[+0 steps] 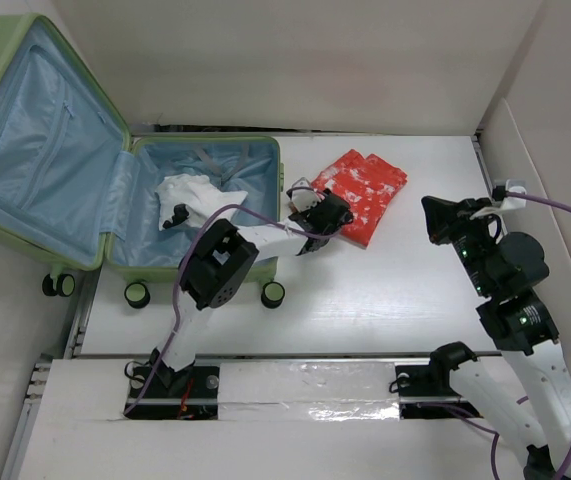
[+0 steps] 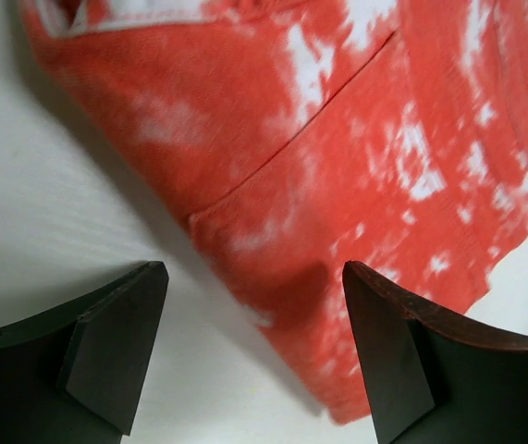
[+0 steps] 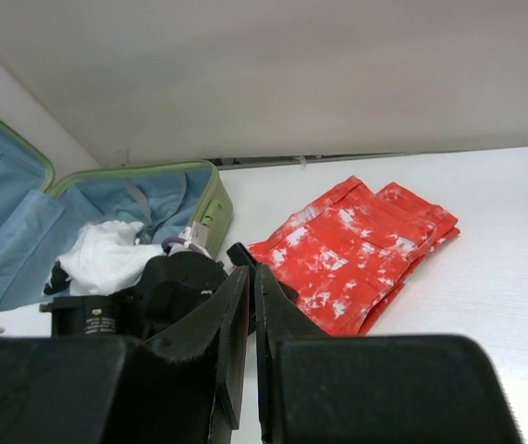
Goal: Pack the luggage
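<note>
1. The left gripper is released: its jaws stand wide apart with nothing between them. It hangs low over the near edge of a folded red-and-white garment. In the wrist view one finger is above cloth and the other above the bare table.
2. The right gripper waits well off to the right, raised clear of the table. Its fingers are drawn fully together, and they grip nothing.
3. Just beyond the left gripper, the garment lies flat on the table. It is outside the luggage and just beside its right wall.
4. To the left, the luggage lies open. Its lid leans away and shows pale blue lining, and its wheels face us. A crumpled white garment already sits in the base, with something dark against it that we cannot identify.
5. We judge that the step in hand is picking up the red-and-white piece, with part of the packing apparently done.
6. The next move calls for the left gripper to descend until its lower finger slides under the folded edge. It should then pinch all the layers together, so the stack does not unfold when it is lifted over the suitcase wall.
</note>
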